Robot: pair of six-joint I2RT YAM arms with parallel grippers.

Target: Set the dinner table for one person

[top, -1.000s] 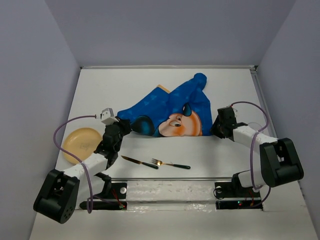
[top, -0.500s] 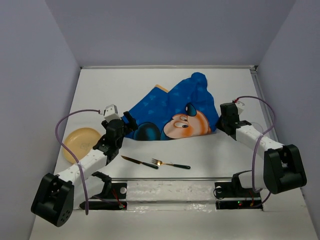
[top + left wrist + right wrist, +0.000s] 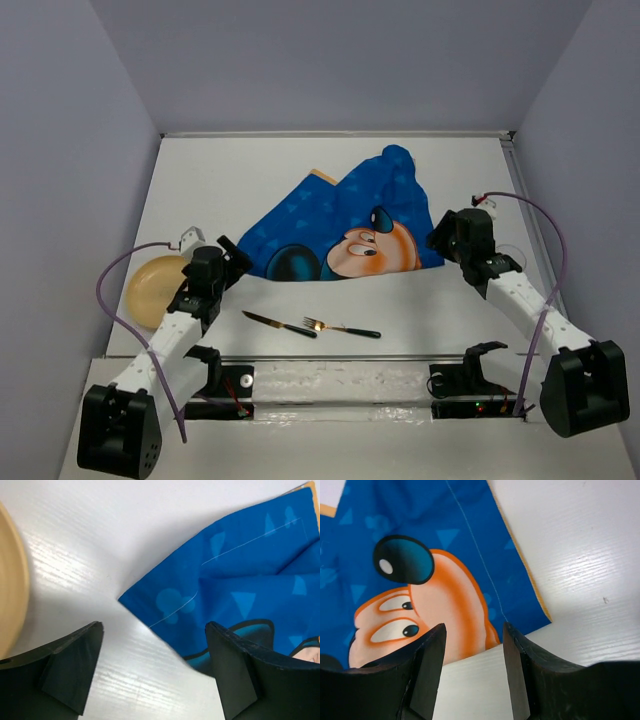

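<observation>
We see left jaws released and empty, over the white matte surface [image 3: 250, 175] beside the blue cloth's [image 3: 330, 215] stitched corner. Right jaws released, above its folded lower right edge. Surface is flat and rectangular and bears everything. Round tan plate [image 3: 147, 290] at left; knife [image 3: 278, 323] and fork [image 3: 342, 327] at near middle.

Cloth mat [image 3: 330, 215] on dinner table [image 3: 250, 180], plate [image 3: 155, 290] left, knife [image 3: 278, 324] and fork [image 3: 342, 328] before it
</observation>
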